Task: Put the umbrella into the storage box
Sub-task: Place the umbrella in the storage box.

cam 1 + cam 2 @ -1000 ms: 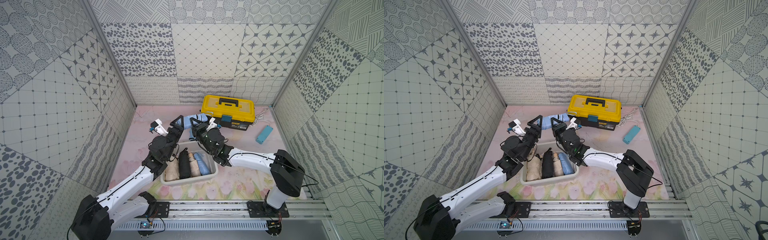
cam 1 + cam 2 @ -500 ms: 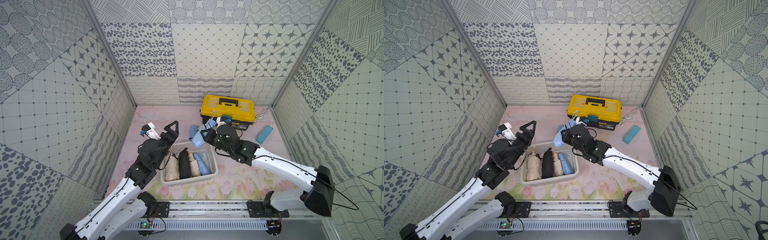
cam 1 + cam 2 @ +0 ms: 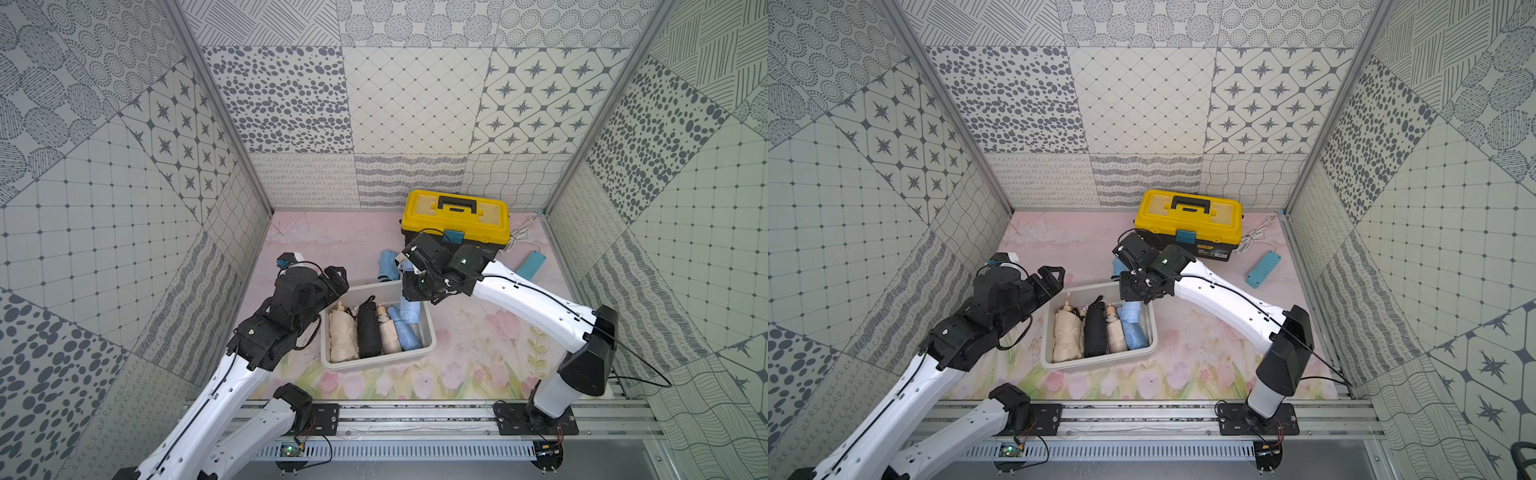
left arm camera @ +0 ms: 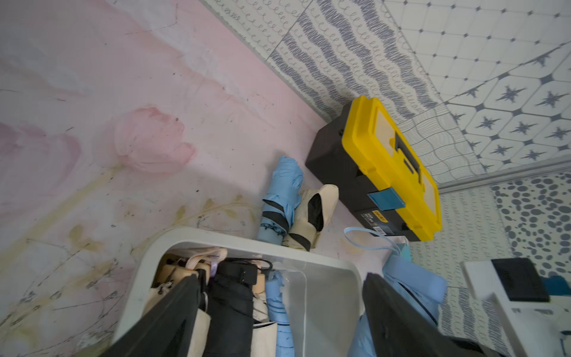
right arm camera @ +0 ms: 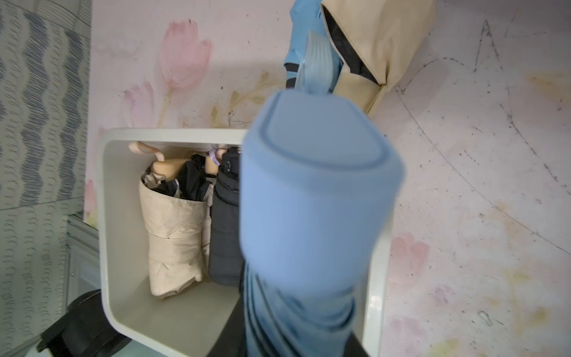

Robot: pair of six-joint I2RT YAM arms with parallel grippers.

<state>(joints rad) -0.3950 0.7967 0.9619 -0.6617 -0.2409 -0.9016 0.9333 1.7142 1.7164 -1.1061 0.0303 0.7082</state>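
Umbrella (image 5: 318, 191) shifted over box (image 5: 173, 133), right pincer (image 5: 296, 337) obscured

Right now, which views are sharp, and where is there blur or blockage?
Both top views: evenly lit and sharp, with only soft shadows around the storage box. Right wrist view: the blue umbrella fills the middle, close and soft. Left wrist view: the left gripper's fingers are dark and blurred; the toolbox is sharp.

Three walls (image 3: 415, 104) of grey-and-white patterned panels, with dots, stars, grids and waves, enclose the space; the back one stands beyond the right gripper (image 3: 411, 293). Below that gripper lies a scuffed pink floor (image 3: 478, 345) printed with tulips, evenly lit.
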